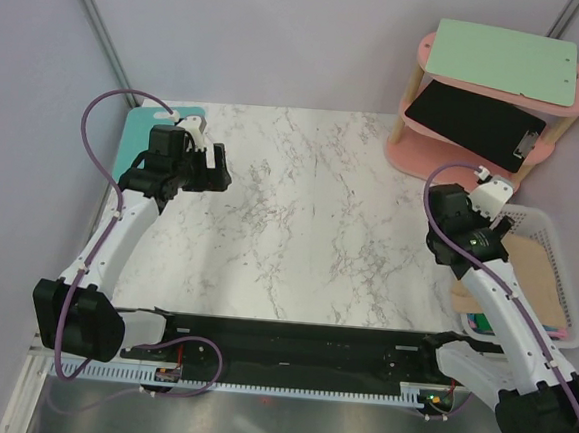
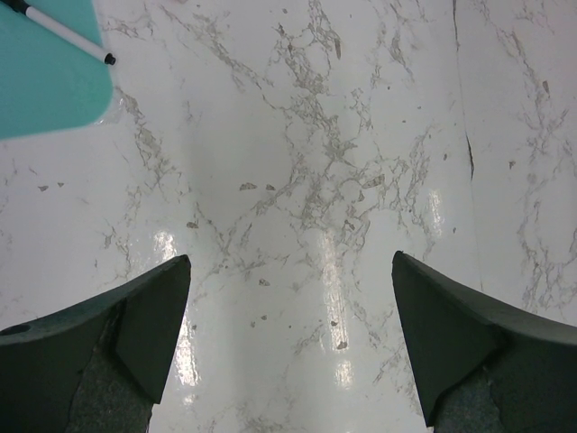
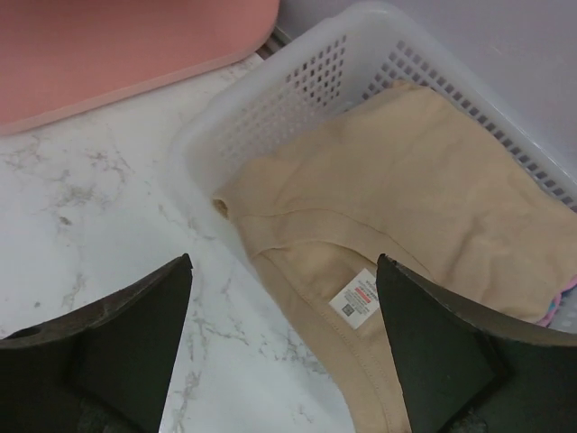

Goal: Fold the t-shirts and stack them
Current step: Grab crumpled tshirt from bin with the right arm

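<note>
Now a beige shirt (image 3: 424, 180) lies in a white basket (image 3: 297, 86) at the right edge of the overhead view, label showing. The right gripper (image 3: 284, 263) hangs above the basket's corner, jaws wide apart and empty. At upper left, the left gripper (image 2: 290, 260) gapes over the marble table (image 2: 297, 135), near a teal board (image 2: 45, 81).

A beige t-shirt (image 3: 406, 198) lies loosely crumpled and unfolded in the white basket (image 3: 297, 99), its edge with a white tag (image 3: 357, 296) spilling over the basket's rim.
</note>
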`<action>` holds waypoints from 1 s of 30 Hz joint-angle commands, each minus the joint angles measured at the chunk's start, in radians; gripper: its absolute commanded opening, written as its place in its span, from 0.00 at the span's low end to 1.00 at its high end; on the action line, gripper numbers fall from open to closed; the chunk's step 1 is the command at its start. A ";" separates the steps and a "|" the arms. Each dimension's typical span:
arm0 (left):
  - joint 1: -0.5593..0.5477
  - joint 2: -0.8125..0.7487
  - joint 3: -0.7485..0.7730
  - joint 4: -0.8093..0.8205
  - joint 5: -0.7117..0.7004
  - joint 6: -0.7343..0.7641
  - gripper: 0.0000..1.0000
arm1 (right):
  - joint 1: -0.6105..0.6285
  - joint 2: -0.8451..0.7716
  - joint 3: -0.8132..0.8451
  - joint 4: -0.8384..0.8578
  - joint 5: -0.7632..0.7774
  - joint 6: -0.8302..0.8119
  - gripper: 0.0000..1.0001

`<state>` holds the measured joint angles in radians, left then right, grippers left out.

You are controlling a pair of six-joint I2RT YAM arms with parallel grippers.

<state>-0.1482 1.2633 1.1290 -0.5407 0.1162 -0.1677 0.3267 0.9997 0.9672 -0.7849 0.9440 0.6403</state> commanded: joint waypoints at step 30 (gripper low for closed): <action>0.001 -0.002 -0.009 0.018 -0.043 -0.027 1.00 | -0.137 0.091 -0.130 0.219 -0.189 -0.079 0.00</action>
<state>-0.1482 1.2633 1.1217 -0.5411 0.0868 -0.1677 0.1867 1.1801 0.8249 -0.6415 0.8303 0.6231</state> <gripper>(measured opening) 0.995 0.070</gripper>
